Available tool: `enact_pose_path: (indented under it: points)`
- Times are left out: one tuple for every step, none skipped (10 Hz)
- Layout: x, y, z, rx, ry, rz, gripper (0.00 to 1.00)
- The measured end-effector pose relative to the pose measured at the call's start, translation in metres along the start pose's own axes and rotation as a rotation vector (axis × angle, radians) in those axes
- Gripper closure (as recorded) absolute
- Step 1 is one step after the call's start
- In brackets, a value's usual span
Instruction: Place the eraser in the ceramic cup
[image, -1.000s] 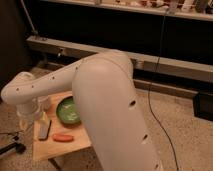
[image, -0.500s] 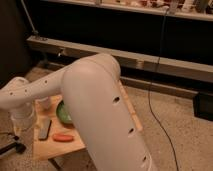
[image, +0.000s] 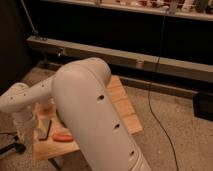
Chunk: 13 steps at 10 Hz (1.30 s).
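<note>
**1. Containers**
- Ceramic cup (image: 44, 106): only a small pale form shows, at the rear left of the bench (image: 125, 107), directly under the arm's forearm link. Its interior is not visible, so its contents cannot be determined.

**2. Task item**
- Eraser (image: 46, 129): a flat dark bar lying on the left part of the bench, forward of the cup and outside it. Nothing is gripping it.
- A pale finger of the claw shows at the eraser's left side.
- An orange carrot (image: 62, 136) lies just to the right of the eraser, near the front edge.

**3. Claw**
- Claw (image: 22, 131): at the end of the wrist section, which hangs straight down at the left end of the bench, just beside the eraser.
- Its jaws stand apart and hold nothing.
- The white arm (image: 92, 112) fills the centre of the view and covers the middle of the bench.

**4. Surface and room**
- The bench is a low top of light wood. Bare wood shows to the right of the arm.
- The floor (image: 180, 140) is speckled grey.
- A black cable (image: 151, 102) runs down from the top of the view and across the floor to the right of the bench.
- A long grey rail (image: 150, 62) runs along the wall behind, with dark panels above it.
- A dark box (image: 203, 106) stands at the right edge.
</note>
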Motion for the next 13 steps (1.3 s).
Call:
enact_pose_path:
  points:
    - [0.0, -0.003, 0.01, 0.008, 0.019, 0.019, 0.35]
    - [-0.002, -0.006, 0.019, 0.012, 0.037, 0.043, 0.35]
    - [-0.004, -0.009, 0.028, 0.015, 0.052, 0.073, 0.35]
    - [-0.007, -0.013, 0.034, 0.017, 0.057, 0.117, 0.35]
    - [-0.01, -0.015, 0.037, 0.018, 0.054, 0.157, 0.35]
    - [-0.012, -0.017, 0.037, 0.017, 0.05, 0.211, 0.35]
    - [-0.012, -0.017, 0.037, 0.017, 0.05, 0.221, 0.35]
    - [-0.012, -0.017, 0.037, 0.019, 0.048, 0.222, 0.35]
    - [-0.012, -0.015, 0.037, 0.018, 0.048, 0.221, 0.35]
    - [-0.012, -0.015, 0.038, 0.019, 0.048, 0.221, 0.35]
    - [-0.012, -0.016, 0.038, 0.019, 0.048, 0.221, 0.35]
    - [-0.012, -0.015, 0.038, 0.019, 0.048, 0.22, 0.35]
    - [-0.012, -0.015, 0.038, 0.019, 0.048, 0.22, 0.35]
